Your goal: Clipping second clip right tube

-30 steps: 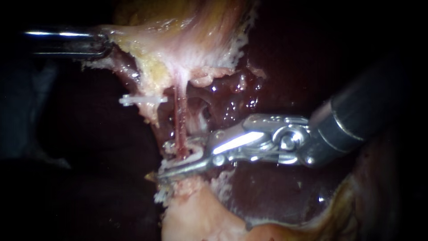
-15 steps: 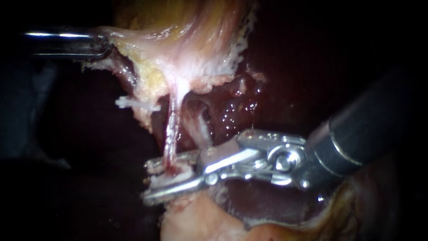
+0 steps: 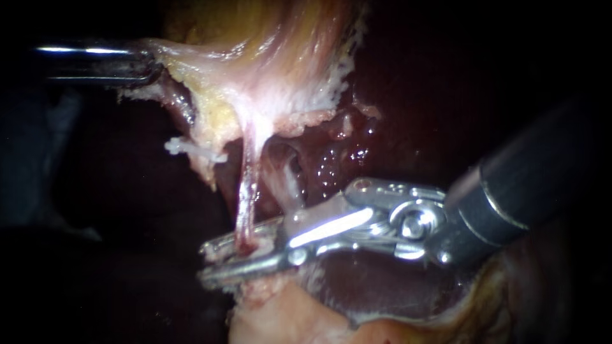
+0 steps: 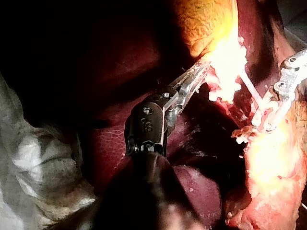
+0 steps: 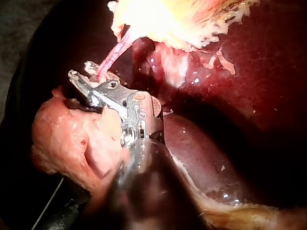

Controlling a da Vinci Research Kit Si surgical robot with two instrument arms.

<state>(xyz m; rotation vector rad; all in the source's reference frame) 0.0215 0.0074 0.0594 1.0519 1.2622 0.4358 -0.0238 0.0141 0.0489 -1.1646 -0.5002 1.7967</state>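
A thin pink-red tube (image 3: 247, 191) hangs from the pale gallbladder tissue (image 3: 268, 64) down into my right instrument (image 3: 204, 262). Its jaws straddle the tube's lower end, with a gap showing and a whitish piece between them. In the right wrist view the tube (image 5: 111, 58) enters the same jaws (image 5: 80, 71). My left instrument (image 3: 153, 64) comes in at the upper left. Its jaws (image 4: 204, 67) are shut on the gallbladder's edge and hold it up. A white clip (image 3: 191, 148) sticks out of the tissue left of the tube.
A paler strand (image 3: 290, 178) runs just right of the tube. Dark red liver (image 3: 382, 286) lies behind and under the right instrument. A pale lump of tissue (image 3: 280, 315) sits directly below the jaws. In the left wrist view, grey cloth (image 4: 43, 158) lies beside the shaft.
My right instrument has slid left and down along the tube, so its jaws now straddle the tube's lower end. The tube is pulled straighter. The left instrument has held still.
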